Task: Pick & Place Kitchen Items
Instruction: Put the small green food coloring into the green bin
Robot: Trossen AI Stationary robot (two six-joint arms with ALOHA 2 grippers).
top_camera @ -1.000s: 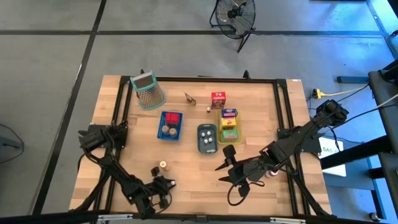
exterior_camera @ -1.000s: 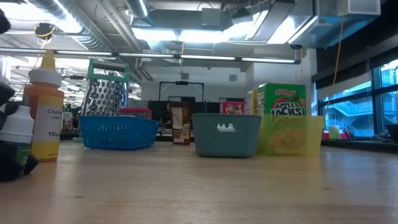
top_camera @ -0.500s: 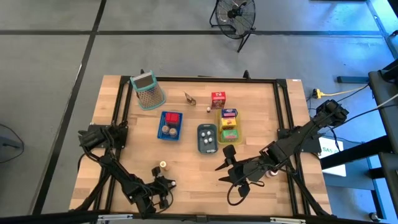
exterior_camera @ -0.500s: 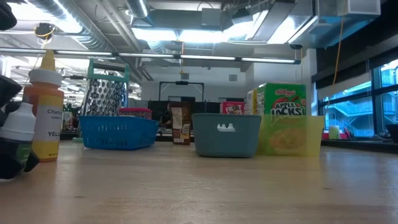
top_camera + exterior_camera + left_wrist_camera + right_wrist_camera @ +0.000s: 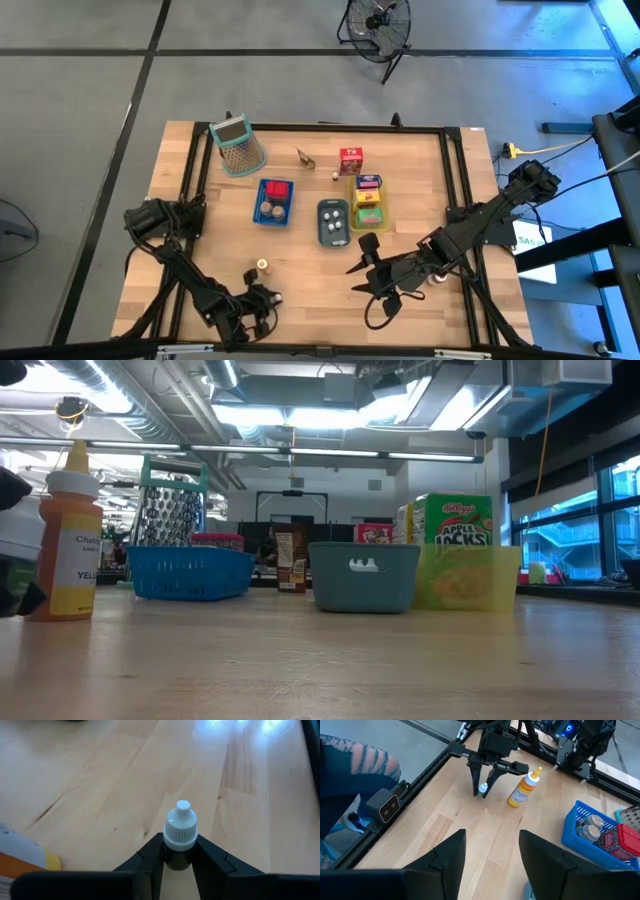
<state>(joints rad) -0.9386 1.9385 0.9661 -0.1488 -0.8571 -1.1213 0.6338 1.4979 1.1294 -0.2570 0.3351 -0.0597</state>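
White-capped small bottle (image 5: 180, 832) clamped in left gripper (image 5: 179, 855).
Right gripper (image 5: 490, 852) parted, empty; orange squeeze bottle (image 5: 523, 790) stands just beside the left one.

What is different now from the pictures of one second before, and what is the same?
The left gripper, shut on a small white-capped bottle, has lifted it a little: in the low view the bottle slid toward the picture's left edge, away from the yellow squeeze bottle, and is now almost out of frame. The right gripper stayed open and still. The blue tray, grey-blue tray and yellow tray did not move.
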